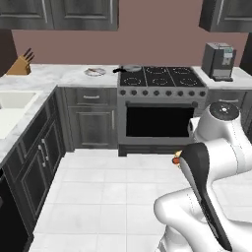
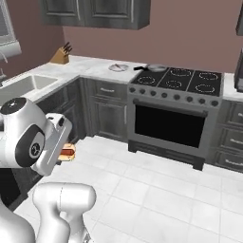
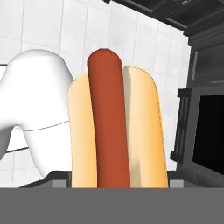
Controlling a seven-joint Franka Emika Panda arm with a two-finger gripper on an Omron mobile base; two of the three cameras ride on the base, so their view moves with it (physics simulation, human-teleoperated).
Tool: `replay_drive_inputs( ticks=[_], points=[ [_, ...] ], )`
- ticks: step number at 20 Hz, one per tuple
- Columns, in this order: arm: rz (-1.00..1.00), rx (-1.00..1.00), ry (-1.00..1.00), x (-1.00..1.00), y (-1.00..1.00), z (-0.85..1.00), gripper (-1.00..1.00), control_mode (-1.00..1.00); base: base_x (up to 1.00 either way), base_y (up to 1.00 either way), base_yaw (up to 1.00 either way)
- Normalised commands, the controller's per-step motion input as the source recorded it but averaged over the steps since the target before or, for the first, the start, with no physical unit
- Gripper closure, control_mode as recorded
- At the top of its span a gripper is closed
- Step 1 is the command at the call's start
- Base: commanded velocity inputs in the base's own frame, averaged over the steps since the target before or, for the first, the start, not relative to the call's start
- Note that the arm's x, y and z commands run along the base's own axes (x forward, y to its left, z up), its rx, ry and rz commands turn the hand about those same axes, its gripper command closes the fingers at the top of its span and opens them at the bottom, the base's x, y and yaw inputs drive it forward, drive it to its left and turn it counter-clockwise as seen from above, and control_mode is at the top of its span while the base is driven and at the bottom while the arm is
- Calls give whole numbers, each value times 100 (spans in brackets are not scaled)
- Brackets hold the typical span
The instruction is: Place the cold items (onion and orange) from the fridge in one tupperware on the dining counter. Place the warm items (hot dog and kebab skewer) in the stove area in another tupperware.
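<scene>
Above the white tile floor (image 2: 156, 190), in front of the oven (image 2: 171, 126), gripper (image 3: 118, 186) clamped on the hot dog (image 3: 116, 131), held aloft.

The hot dog (image 3: 117, 127) runs out past the bottom of the hand view, so its near end and the tool's grip on it stay hidden there. In the left base view only a sliver of it (image 1: 175, 160) peeks from behind the arm's dark forearm, and the tool itself is covered. In the right base view the arm's white link hides most of the bun (image 2: 68, 153) and the tool's fingers. Far beyond the tool, a round plate (image 1: 95, 72) on the counter (image 1: 59, 75) is too small to tell its contents. The pan (image 2: 154, 68) on the stove (image 2: 178, 80) is equally unclear.
</scene>
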Motion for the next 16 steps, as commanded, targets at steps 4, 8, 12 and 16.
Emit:
replay_drive_inputs(
  ticks=[4,8,12,16],
  points=[
    [0,0,0,0,0,0,100,100,-89,-21,-18],
    [0,0,0,0,0,0,100,100,-76,-24,-27],
    [0,0,0,0,0,0,100,100,-97,-14,-26],
    [0,0,0,0,0,0,100,100,-100,-16,-26]
  ],
)
